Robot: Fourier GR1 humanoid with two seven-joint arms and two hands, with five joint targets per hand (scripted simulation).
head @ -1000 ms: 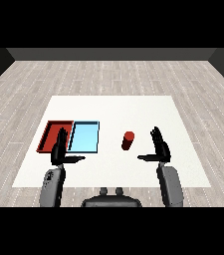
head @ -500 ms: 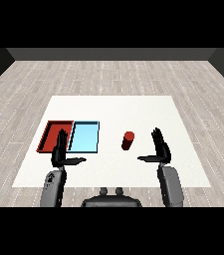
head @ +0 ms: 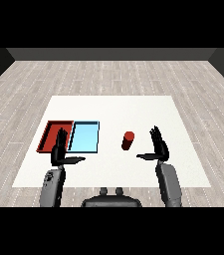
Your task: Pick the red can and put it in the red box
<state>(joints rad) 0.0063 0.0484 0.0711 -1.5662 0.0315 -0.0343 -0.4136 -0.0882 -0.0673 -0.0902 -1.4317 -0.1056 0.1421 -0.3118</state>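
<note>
The red can (head: 128, 140) stands upright on the white table, right of the middle. My right hand (head: 158, 148) is open a short way to the can's right and nearer to me, fingers straight and thumb pointing left, not touching it. The red tray (head: 50, 133) lies at the left, side by side with the light blue tray. My left hand (head: 60, 152) is open at the near edge of the two trays, its fingers partly covering the red tray's near right corner.
The light blue tray (head: 85, 137) lies between the red tray and the can. The white table (head: 113, 109) stretches bare behind them, with grey wood floor all round it.
Both hands have held almost still; the right hand has crept very slightly toward the can. The can and trays have not moved.
</note>
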